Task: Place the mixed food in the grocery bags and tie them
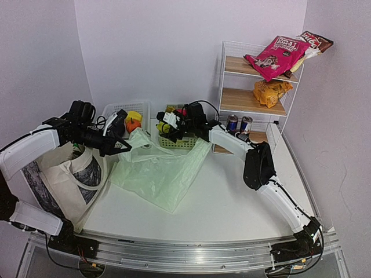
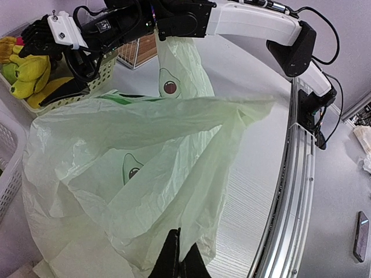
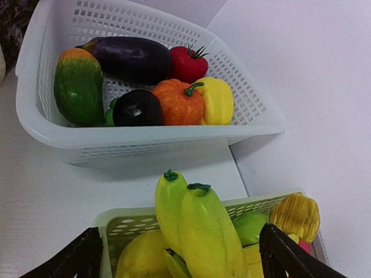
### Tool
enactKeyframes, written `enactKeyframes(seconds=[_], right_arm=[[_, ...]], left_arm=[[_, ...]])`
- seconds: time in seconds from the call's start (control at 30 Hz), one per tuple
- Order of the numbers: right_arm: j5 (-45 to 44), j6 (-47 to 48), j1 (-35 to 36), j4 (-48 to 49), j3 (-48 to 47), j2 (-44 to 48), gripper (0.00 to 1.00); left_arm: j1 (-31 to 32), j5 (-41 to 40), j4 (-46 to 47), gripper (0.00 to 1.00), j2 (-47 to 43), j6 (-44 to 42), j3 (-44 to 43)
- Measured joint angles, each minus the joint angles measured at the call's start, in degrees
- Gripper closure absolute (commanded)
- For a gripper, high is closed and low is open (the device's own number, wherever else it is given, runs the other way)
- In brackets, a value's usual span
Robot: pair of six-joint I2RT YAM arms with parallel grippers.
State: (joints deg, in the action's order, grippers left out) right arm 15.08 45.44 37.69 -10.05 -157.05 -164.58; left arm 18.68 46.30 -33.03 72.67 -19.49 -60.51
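Pale walls closed in a white table, with a wire shelf at the far right. As far as the views showed, the job was barely begun. The pale-green plastic bag lay spread across the middle of the table, and nothing could be seen inside it. The canvas tote slumped at the near-left edge, its contents hidden. Neither bag was tied.

The left gripper was clamped on a fold of the plastic bag's film, lifting one side. The right gripper hung with its fingers wide apart and empty, directly above the bananas in the green basket at the far side. Snack packets and cans sat on the shelf, so all the packing and both knots remained.

Open room lay near and right of the plastic bag. The far side was crowded — the green basket sat close beside a white basket, tight against the wall.
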Motion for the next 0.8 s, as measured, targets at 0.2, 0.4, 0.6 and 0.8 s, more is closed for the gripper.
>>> enactKeyframes(seconds=[0.2, 0.4, 0.6, 0.8], right_arm=[[-0.1, 3.4, 0.1, -0.4, -0.1, -0.6, 0.47], [-0.2, 3.1, 0.1, -0.6, -0.8, -1.2, 0.57], [-1.1, 3.3, 0.4, -0.4, -0.4, -1.2, 0.71], [-1.1, 5.3, 0.9, 2.7, 5.1, 1.6, 1.00]], left_arm=[[0.0, 0.0, 0.0, 1.00, 0.7, 0.0, 0.0], [0.0, 0.0, 0.0, 1.00, 0.7, 0.0, -0.2], [0.0, 0.0, 0.0, 1.00, 0.7, 0.3, -0.2], [0.0, -0.5, 0.6, 1.00, 0.6, 1.2, -0.2]])
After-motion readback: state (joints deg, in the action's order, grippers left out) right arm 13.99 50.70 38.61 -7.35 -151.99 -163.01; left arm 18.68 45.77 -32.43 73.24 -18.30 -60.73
